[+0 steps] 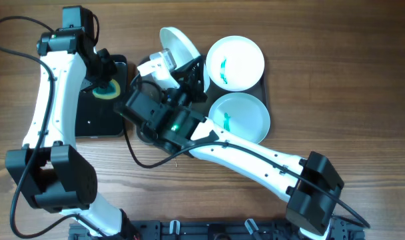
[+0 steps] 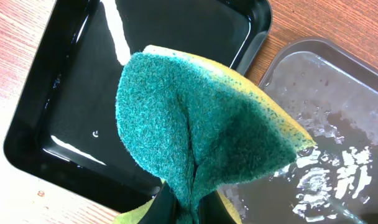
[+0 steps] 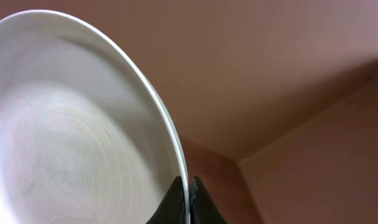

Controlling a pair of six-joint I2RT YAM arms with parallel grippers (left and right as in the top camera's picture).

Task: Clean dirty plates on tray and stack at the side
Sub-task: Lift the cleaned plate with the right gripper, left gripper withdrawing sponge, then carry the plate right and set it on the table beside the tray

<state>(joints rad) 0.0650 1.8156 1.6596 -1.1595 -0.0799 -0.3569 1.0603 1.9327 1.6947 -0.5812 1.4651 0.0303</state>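
While my right gripper (image 3: pixel 188 204) is clamping the stiff, probably slick plate (image 3: pixel 64 124) by its rim, my left gripper (image 2: pixel 175 210) is pinching the sponge (image 2: pixel 201 118).

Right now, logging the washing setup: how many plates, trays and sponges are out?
Plates: 3 (lifted white plate, smeared white plate, pale blue plate)
Trays: 2 (grey tray, black tray)
Sponges: 1 (sponge)
Total: 6
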